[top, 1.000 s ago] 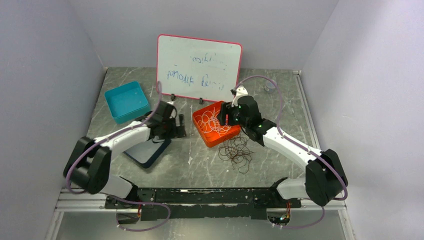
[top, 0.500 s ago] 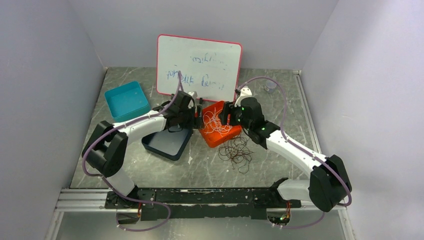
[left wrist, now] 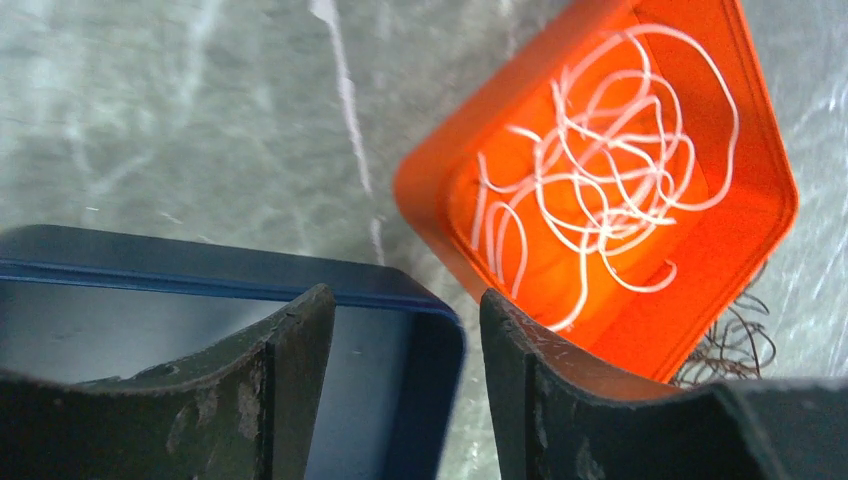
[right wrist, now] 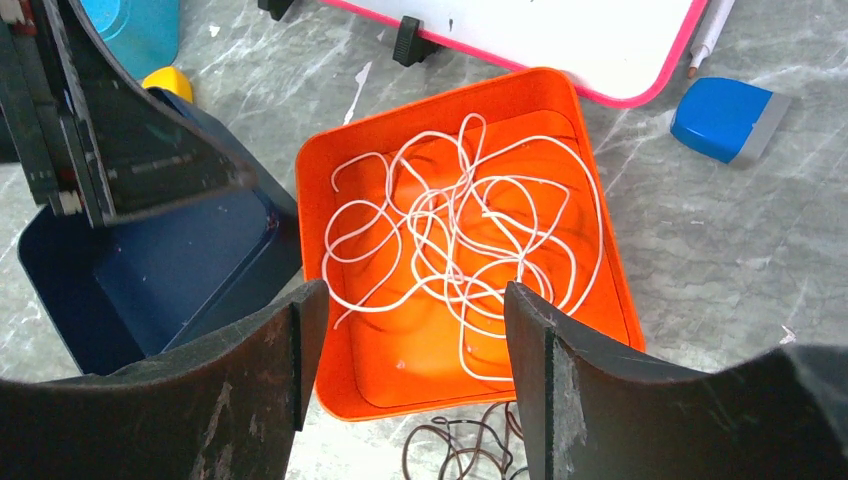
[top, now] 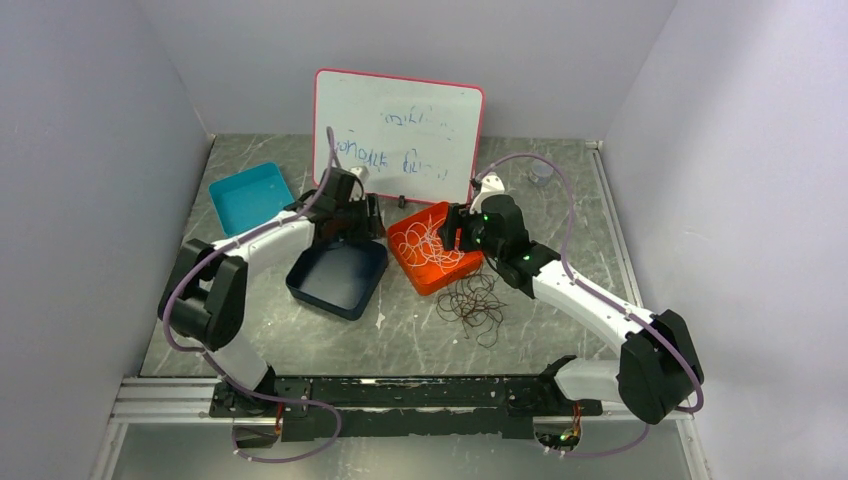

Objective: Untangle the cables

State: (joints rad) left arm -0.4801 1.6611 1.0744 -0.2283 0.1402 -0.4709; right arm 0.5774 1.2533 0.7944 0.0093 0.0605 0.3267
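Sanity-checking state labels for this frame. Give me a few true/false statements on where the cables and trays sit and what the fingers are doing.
1. The white cables lie inside the orange tray. True.
2. The brown cables are in the dark blue tray. False: they lie on the table, by the orange tray's near side.
3. The left gripper and the right gripper both have their fingers apart, gripping nothing. True.
4. The teal tray touches the orange tray. False: it sits apart at the far left, with the dark blue tray between them.
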